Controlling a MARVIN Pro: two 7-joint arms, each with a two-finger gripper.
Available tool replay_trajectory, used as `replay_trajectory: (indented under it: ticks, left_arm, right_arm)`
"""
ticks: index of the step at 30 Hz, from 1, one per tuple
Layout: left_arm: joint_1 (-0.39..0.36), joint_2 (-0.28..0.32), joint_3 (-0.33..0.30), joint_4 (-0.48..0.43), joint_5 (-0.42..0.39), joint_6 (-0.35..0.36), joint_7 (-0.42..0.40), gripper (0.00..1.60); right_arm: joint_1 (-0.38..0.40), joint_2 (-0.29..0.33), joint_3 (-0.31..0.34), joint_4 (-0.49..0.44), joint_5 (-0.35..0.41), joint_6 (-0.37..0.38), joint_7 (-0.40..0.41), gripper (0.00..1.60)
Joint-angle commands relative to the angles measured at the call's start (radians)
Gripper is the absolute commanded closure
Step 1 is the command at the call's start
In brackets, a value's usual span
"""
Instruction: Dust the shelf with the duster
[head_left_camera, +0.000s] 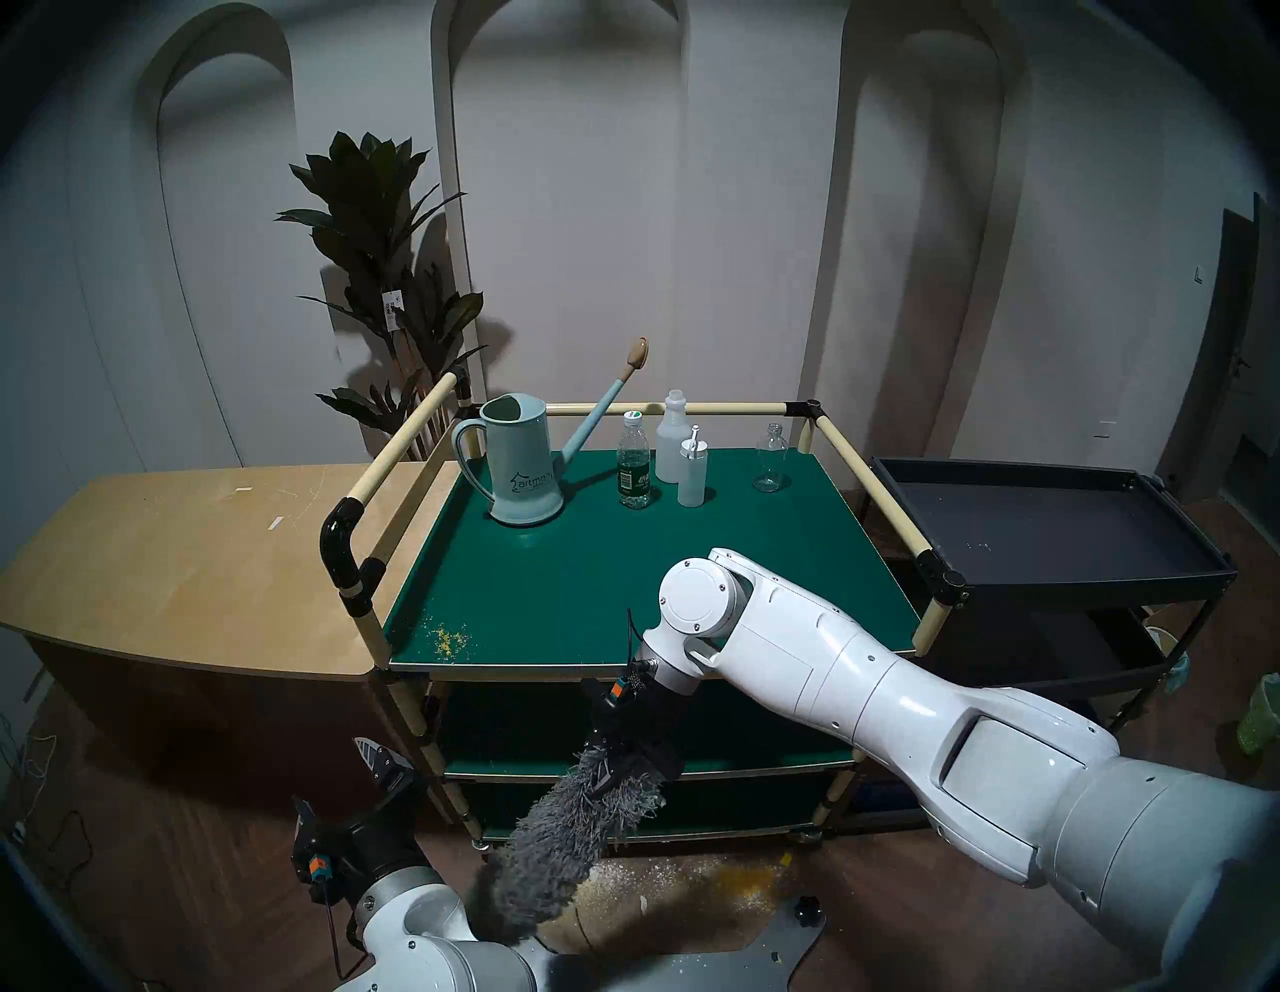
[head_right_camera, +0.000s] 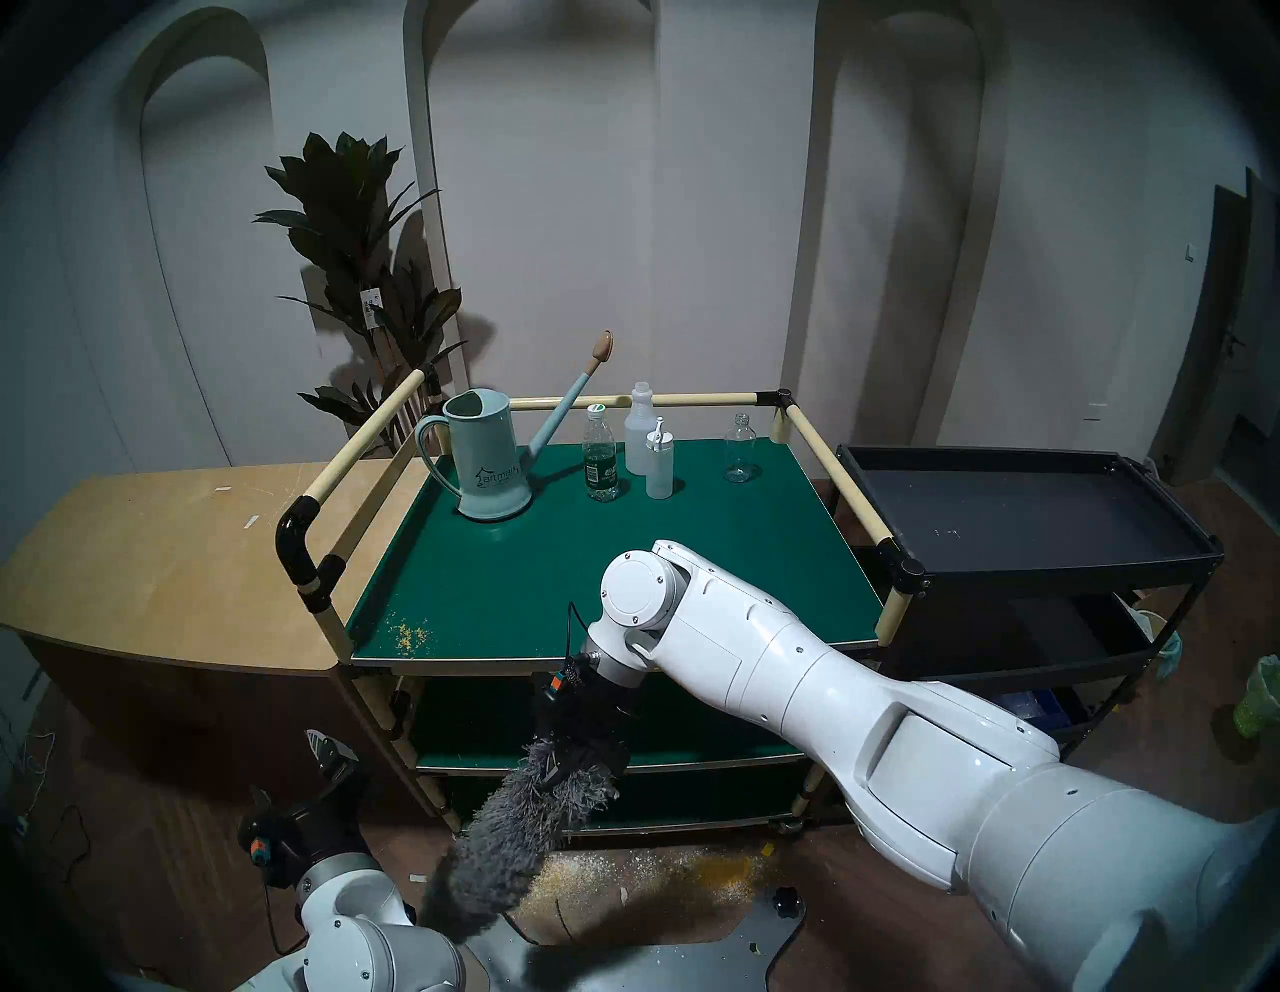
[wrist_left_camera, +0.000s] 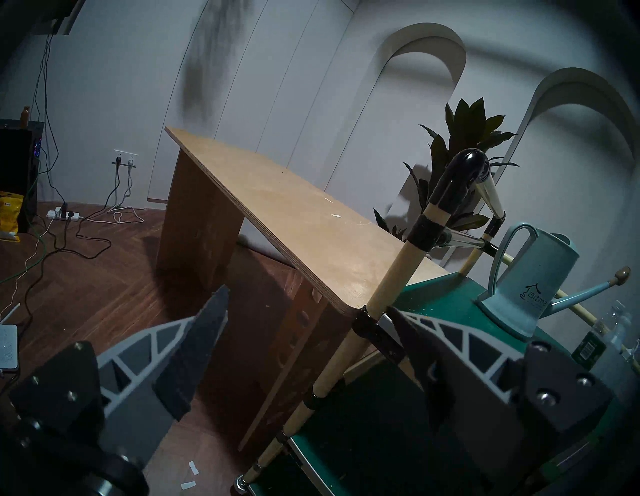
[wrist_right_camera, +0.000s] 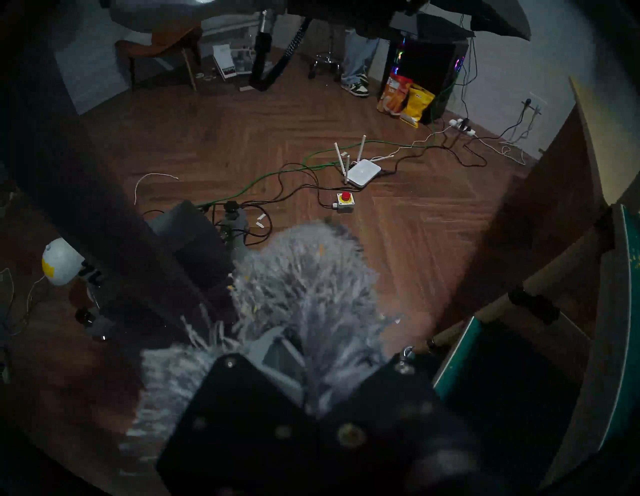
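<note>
While right gripper (head_left_camera: 627, 758) jaws grip duster (head_left_camera: 547, 852); left gripper (wrist_left_camera: 304, 346) jaws spread | watering can (head_left_camera: 521, 464) reads "artmail"

The right arm (head_left_camera: 900, 686) reaches in from the lower right of the head view, wrist bent down at centre. Its right gripper (head_left_camera: 623, 762) points toward the lower left, fingers closed on a duster (head_left_camera: 554, 852). The left gripper (wrist_left_camera: 304, 346), at the bottom left, points up, fingers spread and empty.
</note>
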Motion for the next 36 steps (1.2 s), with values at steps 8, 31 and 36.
replay_trajectory:
  ticks: [8,31,36]
  left_arm:
    - [-0.008,0.015,0.004,-0.048,0.031,0.029,-0.007,0.0]
    - [-0.074,0.039,0.026,-0.089,0.044,0.177,-0.007,0.0]
    - [-0.075,0.037,0.013,-0.077,0.027,0.178,-0.003,0.0]
  right_arm:
    - [0.114,0.088,0.213,-0.144,0.138,0.077,-0.01,1.6]
    - [0.265,-0.01,0.412,0.138,0.198,0.189,-0.23,1.6]
    - [0.26,-0.075,0.354,0.225,0.149,0.158,-0.271,1.6]
